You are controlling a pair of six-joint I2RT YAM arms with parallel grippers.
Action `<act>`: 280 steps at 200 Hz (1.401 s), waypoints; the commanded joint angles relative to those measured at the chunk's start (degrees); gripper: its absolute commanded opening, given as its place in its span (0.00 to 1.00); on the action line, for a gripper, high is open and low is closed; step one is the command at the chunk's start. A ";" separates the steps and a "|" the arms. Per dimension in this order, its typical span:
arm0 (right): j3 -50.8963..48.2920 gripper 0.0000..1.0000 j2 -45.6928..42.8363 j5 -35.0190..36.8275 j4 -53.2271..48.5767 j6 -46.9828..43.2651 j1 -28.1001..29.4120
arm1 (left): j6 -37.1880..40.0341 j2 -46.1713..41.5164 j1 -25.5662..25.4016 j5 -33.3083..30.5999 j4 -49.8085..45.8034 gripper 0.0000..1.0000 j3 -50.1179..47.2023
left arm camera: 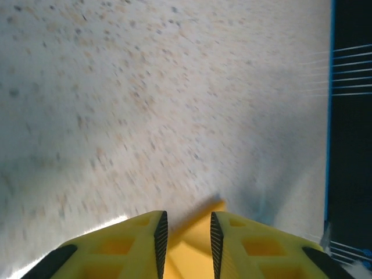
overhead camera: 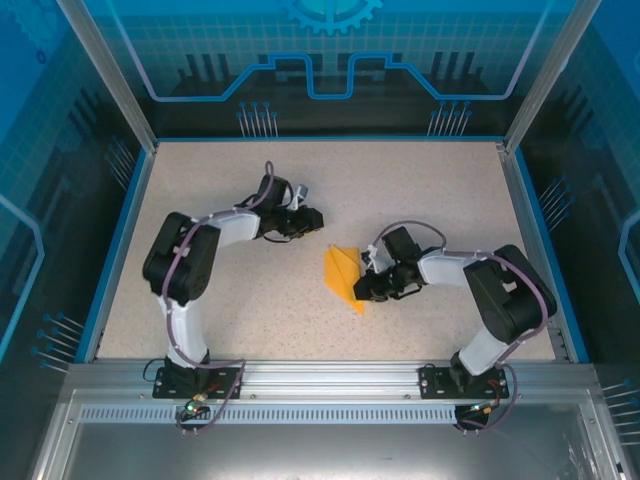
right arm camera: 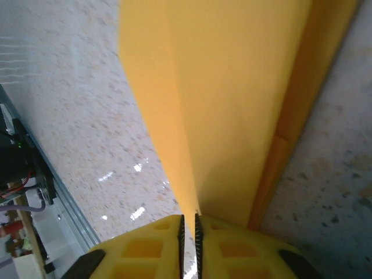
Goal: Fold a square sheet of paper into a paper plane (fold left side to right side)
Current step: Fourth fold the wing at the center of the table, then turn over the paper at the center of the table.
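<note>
The orange-yellow paper (overhead camera: 342, 272) lies mid-table, folded into a narrow kite shape whose sharp tip points toward the near edge; this is the paper plane, no longer a flat square sheet. My right gripper (overhead camera: 367, 287) sits against its right side, slightly open. In the right wrist view the paper lies just beyond the nearly closed fingers (right arm camera: 188, 224). My left gripper (overhead camera: 312, 218) is up and to the left of the paper, apart from it. Its fingers (left arm camera: 186, 226) stand open, and a blurred yellow surface shows between them; I cannot tell what it is.
The speckled table (overhead camera: 240, 300) is ringed by a blue rim and glass walls (overhead camera: 118, 120). An aluminium rail (overhead camera: 320, 375) runs along the near edge with both arm bases on it. The right wall's blue edge (left arm camera: 331, 116) shows in the left wrist view.
</note>
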 commanded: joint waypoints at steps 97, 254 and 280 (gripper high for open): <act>-1.12 0.51 -20.77 5.48 -1.27 -1.57 -6.92 | -11.66 -5.57 -11.99 -3.37 8.20 0.34 -12.72; -5.45 0.55 -28.33 3.16 -5.93 -3.16 -13.96 | -9.52 -0.42 -14.31 -8.59 -1.58 0.46 -5.42; -5.71 0.55 -27.90 2.85 -5.34 -2.97 -13.98 | -9.47 -1.48 -14.43 -9.78 -3.20 0.48 -5.82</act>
